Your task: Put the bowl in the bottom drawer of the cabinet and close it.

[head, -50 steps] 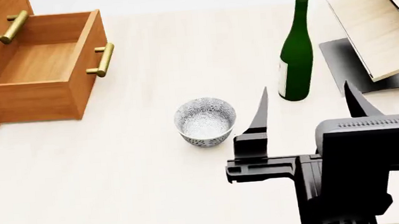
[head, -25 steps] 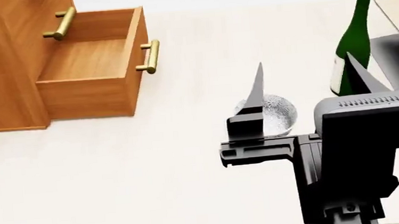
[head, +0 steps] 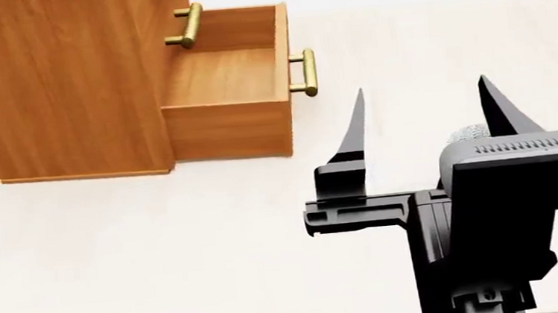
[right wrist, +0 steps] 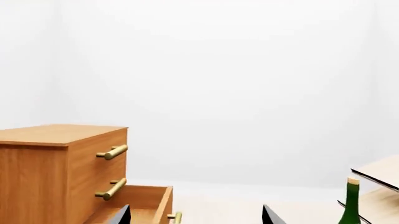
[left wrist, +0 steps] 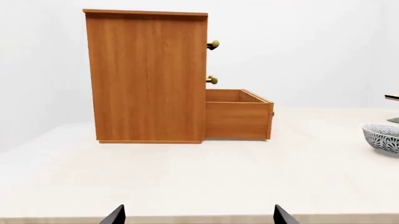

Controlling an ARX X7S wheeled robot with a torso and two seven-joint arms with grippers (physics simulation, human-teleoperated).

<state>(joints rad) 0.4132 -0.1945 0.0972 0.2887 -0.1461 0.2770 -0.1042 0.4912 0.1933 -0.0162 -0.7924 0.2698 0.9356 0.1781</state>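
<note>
Our right gripper [head: 422, 119] spreads its tapered black fingers wide, empty. At ten o'clock, the woodgrain bottom drawer [head: 227, 101] gapes; the speckled bowl [left wrist: 382, 137] sits apart.

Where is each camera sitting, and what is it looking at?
Head view: high up, looking down at the table, cabinet and open bottom drawer; the right hand fills the front.
Left wrist view: low by the left hand, facing the cabinet's side; the bowl is at the edge.
Right wrist view: by the right hand, looking level over the cabinet towards a green bottle.
All three show the cabinet.
</note>
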